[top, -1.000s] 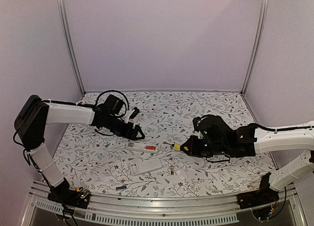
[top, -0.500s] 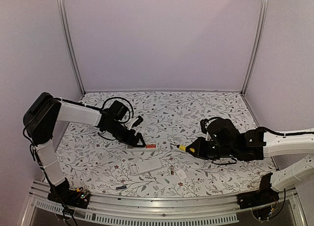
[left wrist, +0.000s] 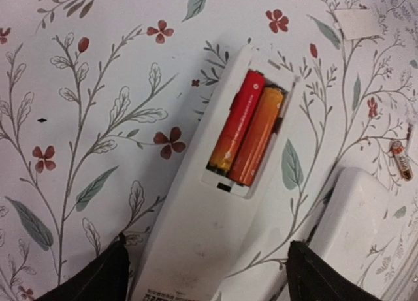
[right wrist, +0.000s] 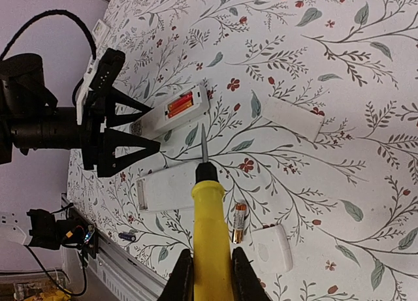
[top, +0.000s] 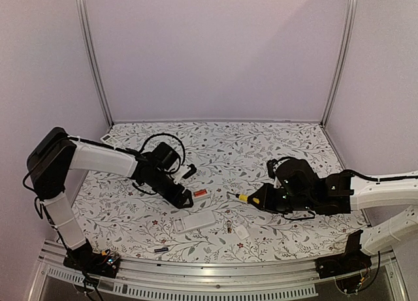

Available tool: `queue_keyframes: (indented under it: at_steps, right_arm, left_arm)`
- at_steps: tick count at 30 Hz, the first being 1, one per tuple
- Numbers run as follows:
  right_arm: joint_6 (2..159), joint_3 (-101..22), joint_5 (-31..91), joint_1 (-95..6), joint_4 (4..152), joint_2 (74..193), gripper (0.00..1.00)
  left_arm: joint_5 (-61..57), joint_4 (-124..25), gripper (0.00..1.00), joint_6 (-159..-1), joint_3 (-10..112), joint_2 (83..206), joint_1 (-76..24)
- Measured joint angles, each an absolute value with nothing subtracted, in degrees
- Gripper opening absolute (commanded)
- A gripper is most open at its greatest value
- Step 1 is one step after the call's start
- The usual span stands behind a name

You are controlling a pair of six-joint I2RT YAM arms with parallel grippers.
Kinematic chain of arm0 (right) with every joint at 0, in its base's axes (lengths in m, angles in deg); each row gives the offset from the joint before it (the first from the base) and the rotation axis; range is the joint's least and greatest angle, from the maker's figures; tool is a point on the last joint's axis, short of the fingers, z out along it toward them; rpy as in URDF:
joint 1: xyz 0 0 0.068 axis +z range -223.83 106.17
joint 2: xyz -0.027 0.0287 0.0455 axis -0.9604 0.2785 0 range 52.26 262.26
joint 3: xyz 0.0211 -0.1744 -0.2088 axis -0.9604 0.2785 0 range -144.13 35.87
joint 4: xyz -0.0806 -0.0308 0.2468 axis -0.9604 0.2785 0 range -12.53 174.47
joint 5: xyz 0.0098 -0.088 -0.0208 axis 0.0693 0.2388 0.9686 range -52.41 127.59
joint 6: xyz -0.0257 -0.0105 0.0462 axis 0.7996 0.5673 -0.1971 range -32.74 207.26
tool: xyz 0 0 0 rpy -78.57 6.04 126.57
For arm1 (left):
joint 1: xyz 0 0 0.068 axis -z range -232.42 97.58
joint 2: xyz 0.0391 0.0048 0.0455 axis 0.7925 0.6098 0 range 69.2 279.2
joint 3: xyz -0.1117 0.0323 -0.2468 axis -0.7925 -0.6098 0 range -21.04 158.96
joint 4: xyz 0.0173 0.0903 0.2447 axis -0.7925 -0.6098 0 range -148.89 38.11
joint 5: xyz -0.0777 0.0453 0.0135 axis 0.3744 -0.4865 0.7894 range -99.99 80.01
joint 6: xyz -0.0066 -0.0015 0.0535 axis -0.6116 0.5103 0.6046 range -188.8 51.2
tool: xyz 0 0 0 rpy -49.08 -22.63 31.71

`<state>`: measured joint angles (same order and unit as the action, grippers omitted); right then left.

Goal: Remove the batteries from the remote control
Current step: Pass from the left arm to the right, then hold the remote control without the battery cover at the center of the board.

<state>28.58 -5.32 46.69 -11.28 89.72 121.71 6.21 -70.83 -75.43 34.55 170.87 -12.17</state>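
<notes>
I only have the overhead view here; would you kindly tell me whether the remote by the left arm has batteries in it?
Observer: Yes, the left wrist view shows two batteries side by side inside the opened remote.
Operator: Thank you. Is it gripped?
Observer: No, the left end effector is open, straddling the remote's lower end.
Operator: And the tool on the right?
Observer: The right end effector is shut on a yellow-handled screwdriver, tip pointing toward the remote.
</notes>
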Motion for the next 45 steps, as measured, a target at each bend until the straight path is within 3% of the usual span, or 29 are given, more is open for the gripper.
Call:
queue_keyframes:
  at_steps: [9,19,31,45]
  right_arm:
    - [31.4,-8.0,45.3,-11.7,89.5,125.4,0.0]
    - [37.5,-10.5,40.5,-15.5,90.0,129.2,0.0]
    - [47.2,-16.9,35.5,-16.6,90.3,136.1,0.0]
    - [48.6,-20.9,39.3,-16.6,93.9,143.1,0.0]
  left_arm:
    - [-5.0,-72.0,0.52,-72.5,34.5,170.9,-8.9]
    - [-8.3,-72.0,0.23,-69.7,34.3,170.8,-6.2]
    - [-8.1,-71.2,0.2,-64.7,31.4,168.2,-0.2]
    - [-9.9,-71.1,0.19,-63.8,31.4,168.5,1.1]
